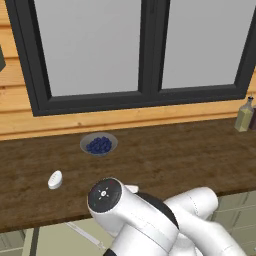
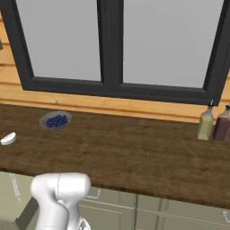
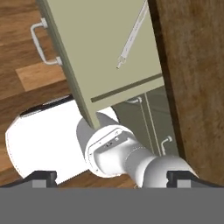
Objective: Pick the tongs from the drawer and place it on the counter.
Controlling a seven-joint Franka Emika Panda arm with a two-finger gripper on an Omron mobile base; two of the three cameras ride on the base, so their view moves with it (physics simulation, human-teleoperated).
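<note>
The drawer (image 3: 98,48) stands pulled out below the counter (image 3: 194,65), its pale olive floor bare but for the tongs. The slim silver tongs (image 3: 133,35) lie inside it along the side nearest the counter edge. In the left base view the tongs (image 1: 84,235) show as a thin strip in the drawer (image 1: 50,242) under the counter (image 1: 165,160). My gripper (image 3: 111,179) hangs above and away from the drawer, open, its fingertips (image 3: 41,178) wide apart with nothing between them. The arm's own white links sit below the drawer in the hand view.
On the counter are a glass bowl of blueberries (image 1: 99,145), a small white oval object (image 1: 55,179) and two bottles (image 2: 206,123) at the far right. The drawer front carries a metal handle (image 3: 40,43). Closed cabinet fronts (image 2: 179,215) run below the counter.
</note>
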